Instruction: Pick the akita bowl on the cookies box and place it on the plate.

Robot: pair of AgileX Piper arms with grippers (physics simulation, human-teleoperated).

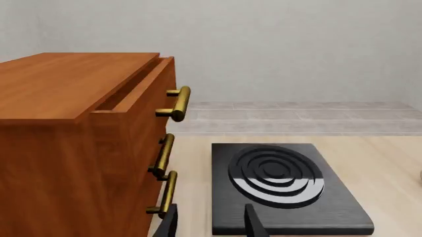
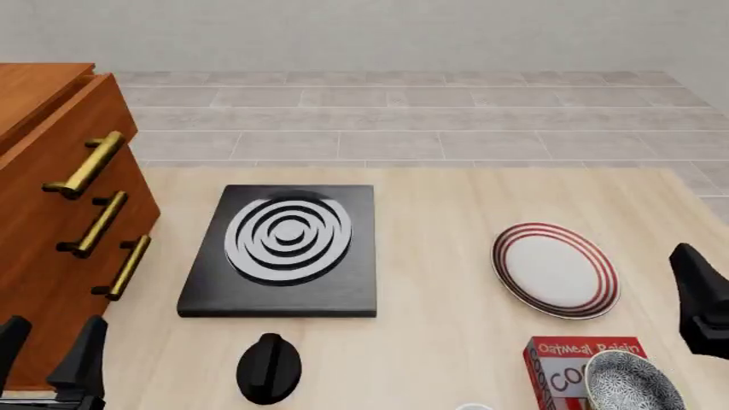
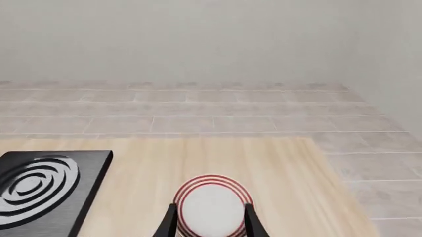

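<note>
The akita bowl (image 2: pixel 632 382), speckled black and white with a dark rim, rests on the right part of the red cookies box (image 2: pixel 575 369) at the table's front right. The white plate (image 2: pixel 556 270) with red rings lies just beyond the box. My right gripper (image 2: pixel 697 295) hovers at the right edge, beside the plate and above the bowl's far side. In its wrist view the right gripper (image 3: pixel 209 228) is open, and the plate (image 3: pixel 211 207) shows beyond the fingers. My left gripper (image 2: pixel 51 354) is open at the front left, beside the cabinet; its fingers (image 1: pixel 254 224) hold nothing.
A wooden cabinet (image 2: pixel 57 196) with brass handles stands at the left, its top drawer (image 1: pixel 132 94) slightly open. A black stove (image 2: pixel 287 243) with grey spiral rings lies mid-table. A black round knob-like object (image 2: pixel 269 367) sits in front of the stove.
</note>
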